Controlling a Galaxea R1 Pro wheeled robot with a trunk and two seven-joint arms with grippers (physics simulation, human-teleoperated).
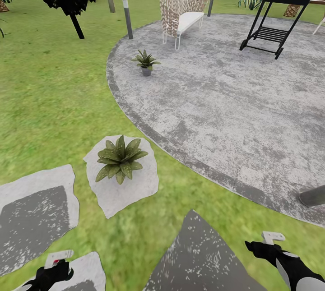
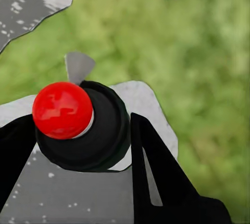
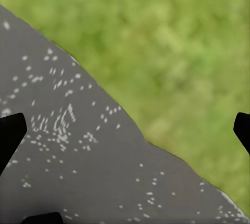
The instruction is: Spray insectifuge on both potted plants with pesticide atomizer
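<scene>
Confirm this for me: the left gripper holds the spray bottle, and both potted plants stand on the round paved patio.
Not quite. The left gripper does hold the spray bottle, but only the far potted plant stands on the patio. The head view shows the near potted plant on a stepping stone in the lawn.

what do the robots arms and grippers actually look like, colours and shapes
Both grippers are black. In the head view the left gripper and the right gripper each carry a small pale grey block near the tip. The right arm is black with white and grey panels. Close up in the left wrist view, the fingers are flat, black, tapering wedges; one has a narrow slot. No cables or markings are visible.
</scene>
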